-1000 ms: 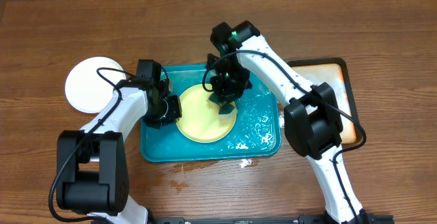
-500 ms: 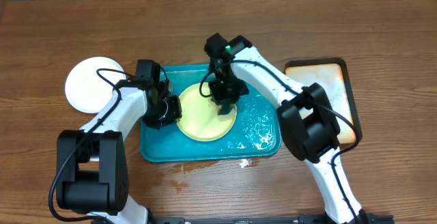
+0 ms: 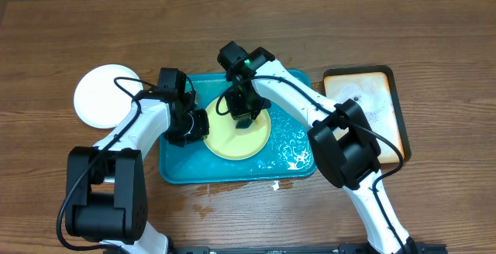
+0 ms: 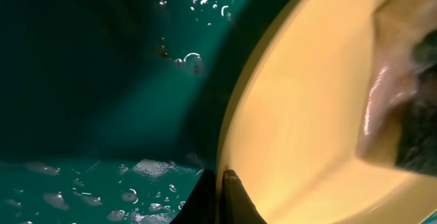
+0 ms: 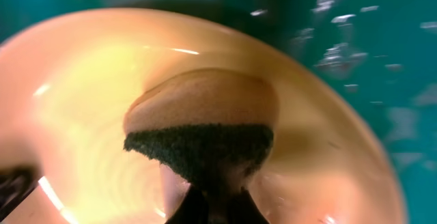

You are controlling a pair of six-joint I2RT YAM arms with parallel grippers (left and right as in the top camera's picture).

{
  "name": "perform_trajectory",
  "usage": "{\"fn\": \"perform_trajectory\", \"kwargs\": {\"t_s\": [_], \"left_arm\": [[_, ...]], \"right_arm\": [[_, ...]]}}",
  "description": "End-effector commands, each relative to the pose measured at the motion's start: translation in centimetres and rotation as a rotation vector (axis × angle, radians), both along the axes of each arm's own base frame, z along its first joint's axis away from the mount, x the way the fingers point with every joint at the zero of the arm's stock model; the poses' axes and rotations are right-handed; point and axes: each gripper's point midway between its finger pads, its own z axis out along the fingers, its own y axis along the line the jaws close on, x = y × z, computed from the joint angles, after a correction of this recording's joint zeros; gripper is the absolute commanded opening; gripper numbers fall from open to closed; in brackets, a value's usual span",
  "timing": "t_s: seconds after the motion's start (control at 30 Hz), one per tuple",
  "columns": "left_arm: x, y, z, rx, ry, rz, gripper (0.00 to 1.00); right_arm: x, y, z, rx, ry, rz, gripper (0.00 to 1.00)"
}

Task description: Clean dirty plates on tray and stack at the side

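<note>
Teal plastic tray (image 3: pixel 232 178) is the ref. point. Inside it, about the middle, lies the yellow-green plate (image 3: pixel 229 147), wet. The left gripper (image 3: pixel 199 125) is clenched on this plate's rim, on the side toward the tray's left wall. The right gripper (image 3: pixel 242 116) is clamped on a sponge (image 5: pixel 199 144) that presses on the plate.

Step in hand, as I judge: scrubbing. To do it well:
- The left arm should pin the rim firmly, so the plate does not slide in soapy water.
- The right arm should press flat w/ moderate force and sweep centre and rim, not one spot only.

Count:
- Teal tray x1.
- Tan tray w/ black rim (image 3: pixel 372 99) x1, right of the teal one.
- Sponge x1.
- Plates in view x2: the yellow-green one, and a white plate (image 3: pixel 101 95) on the table (image 3: pixel 387 22), left of the tray.
- Whether more plates lie under the white one, I cannot tell.
</note>
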Motion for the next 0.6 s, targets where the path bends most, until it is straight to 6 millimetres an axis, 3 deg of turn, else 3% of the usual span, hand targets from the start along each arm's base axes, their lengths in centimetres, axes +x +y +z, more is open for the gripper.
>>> {"fn": "perform_trajectory", "kwargs": {"t_s": [0.0,0.13,0.37,0.57], "left_arm": [[0.6,-2.4,0.9,-0.103,-0.022,-0.046,0.04],[0.5,-2.4,0.9,-0.104,-0.018,-0.045,0.04],[0.5,-2.4,0.9,-0.104,-0.015,-0.045,0.04],[0.1,-2.3,0.8,-0.096,0.0,-0.044,0.04]], "right_arm": [[-2.1,2.1,0.4,0.117,0.072,0.11,0.04],[-1.5,1.1,0.0,0.044,0.06,-0.007,0.04],[1.0,-5.1,-0.8,-0.292,-0.104,-0.181,0.04],[1.3,-9.8,-2.0,-0.49,-0.165,-0.226,0.04]]}}
